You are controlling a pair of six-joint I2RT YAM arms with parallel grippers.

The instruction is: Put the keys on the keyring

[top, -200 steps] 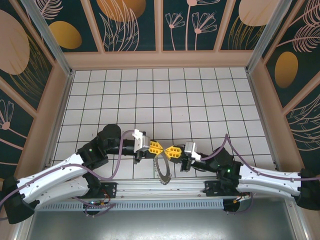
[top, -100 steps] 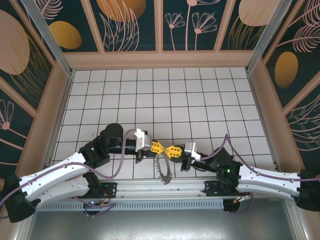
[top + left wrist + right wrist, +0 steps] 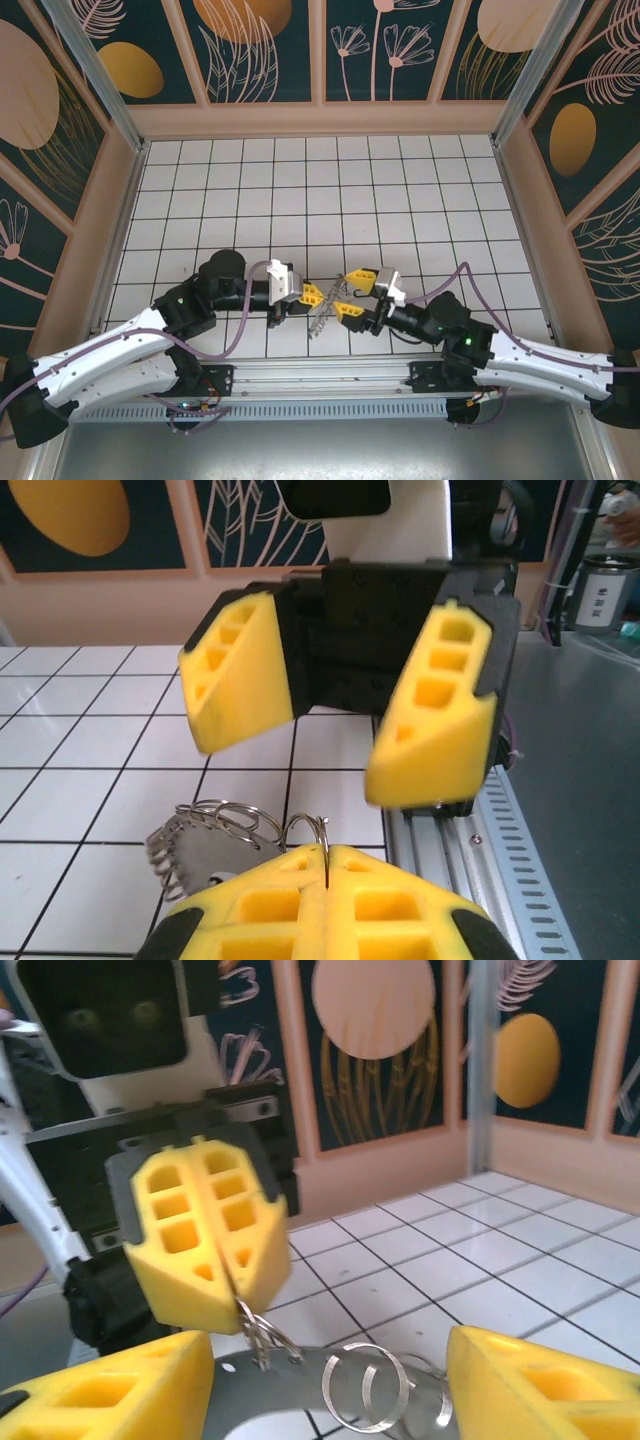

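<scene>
The keyring (image 3: 322, 318), a grey metal hoop fringed with small wire loops, hangs near the table's front edge. My left gripper (image 3: 316, 296) is shut on one of its small loops. In the left wrist view the thin loop (image 3: 322, 830) stands pinched between my closed yellow fingers (image 3: 270, 900), with the grey hoop (image 3: 200, 848) to their left. My right gripper (image 3: 345, 297) faces it, open, one finger on each side of the ring without touching it. From the right wrist, the hoop (image 3: 320, 1385) lies between my spread fingers (image 3: 110, 1390), below the left gripper (image 3: 205, 1235). The keys are out of view.
White tiled floor (image 3: 330, 200) stretches away behind both grippers, walled by patterned panels (image 3: 320, 50). A metal rail (image 3: 330, 380) runs along the near edge just below the arms. The right gripper (image 3: 335, 735) stands close in front of the left wrist camera.
My right gripper has gone from shut to open, letting go of the keyring, and turned upward. The ring now hangs from the left gripper alone, turned to slant from back right to front left.
</scene>
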